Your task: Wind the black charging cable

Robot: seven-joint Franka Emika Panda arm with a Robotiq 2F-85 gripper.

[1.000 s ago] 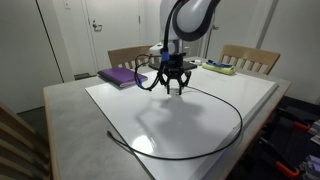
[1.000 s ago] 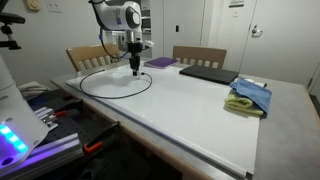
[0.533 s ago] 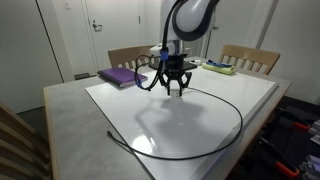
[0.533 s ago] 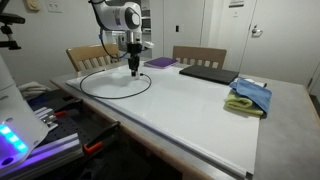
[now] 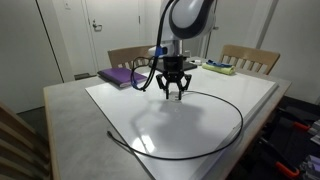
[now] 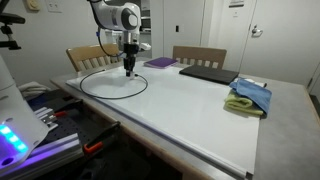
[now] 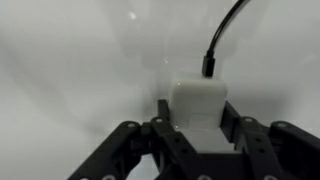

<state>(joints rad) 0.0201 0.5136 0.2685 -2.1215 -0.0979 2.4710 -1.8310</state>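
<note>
The black charging cable (image 5: 232, 112) lies in a wide loop on the white tabletop, its free end near the front edge; it also shows as a loop in an exterior view (image 6: 112, 92). My gripper (image 5: 173, 93) hangs just above the table and is shut on the cable's whitish plug block (image 7: 197, 104). In the wrist view the black cord (image 7: 228, 30) runs up and right from the block, which sits between my fingers (image 7: 236, 124). In an exterior view the gripper (image 6: 127, 72) is at the loop's far side.
A purple book (image 5: 122, 76) and a flat black laptop (image 6: 207, 73) lie at the table's far side. Blue and green cloths (image 6: 248, 96) lie to the right. Wooden chairs (image 5: 251, 58) stand behind the table.
My gripper has shifted slightly sideways with the plug block, and the cable loop looks much the same.
</note>
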